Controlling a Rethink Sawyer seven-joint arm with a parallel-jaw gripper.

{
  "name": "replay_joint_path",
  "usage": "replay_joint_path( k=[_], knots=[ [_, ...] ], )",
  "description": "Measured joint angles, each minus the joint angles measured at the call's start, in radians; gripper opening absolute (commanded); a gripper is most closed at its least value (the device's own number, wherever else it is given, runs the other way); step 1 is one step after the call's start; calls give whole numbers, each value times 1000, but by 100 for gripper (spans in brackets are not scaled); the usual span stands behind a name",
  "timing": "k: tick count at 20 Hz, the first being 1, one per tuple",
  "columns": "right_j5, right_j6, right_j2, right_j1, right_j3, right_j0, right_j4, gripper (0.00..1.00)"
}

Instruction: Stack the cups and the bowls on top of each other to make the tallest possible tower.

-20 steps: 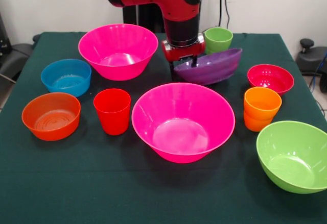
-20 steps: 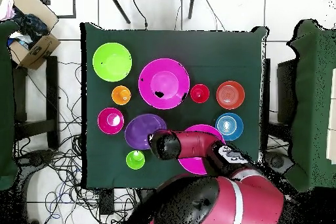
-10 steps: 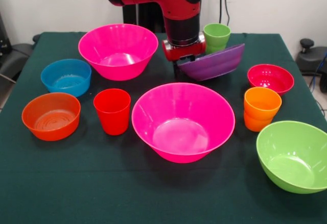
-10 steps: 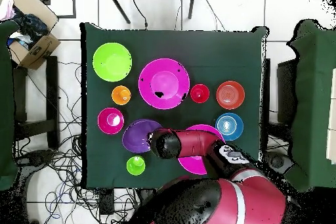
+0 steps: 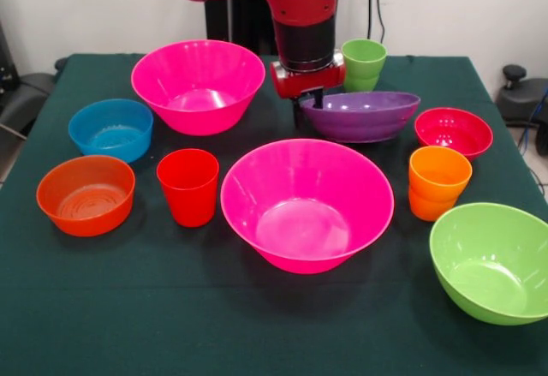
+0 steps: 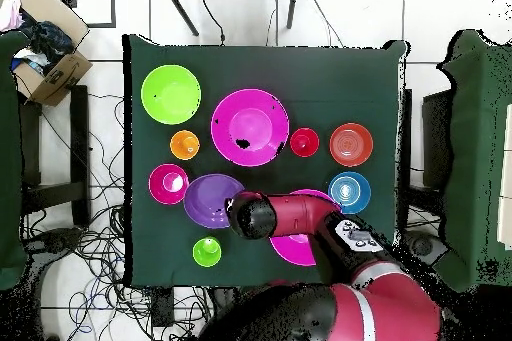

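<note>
While the red arm is reaching down from above, its gripper (image 5: pixel 308 102) is sitting at the left rim of the purple bowl (image 5: pixel 360 116), with a dark fingertip showing right at that rim; whether the jaws are clamping the rim or standing loose I cannot tell. That purple bowl is tipped, its near side raised, just behind the near hot-pink bowl (image 5: pixel 306 205), which is lying at the middle of the green tablecloth (image 5: pixel 214 325). No tower is standing; every piece is sitting on its own. Around that near pink bowl, the red cup (image 5: pixel 188 186) is standing just to its left, with the orange-red bowl (image 5: pixel 86 194) further left and the blue bowl (image 5: pixel 110 128) behind that. A 2nd hot-pink bowl (image 5: pixel 198 85) is sitting behind it to the left. The lime green cup (image 5: pixel 363 64) is standing behind the purple bowl. To the right are lying the crimson bowl (image 5: pixel 453 132), the orange cup (image 5: pixel 438 182) and the lime green bowl (image 5: pixel 492 261).
</note>
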Motion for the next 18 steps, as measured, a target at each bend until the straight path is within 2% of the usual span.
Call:
replay_joint_path(
  k=[4,18],
  knots=[
    [35,0,6,-30,0,0,2,0],
    [251,0,27,-149,1,-3,56,0]
  ],
)
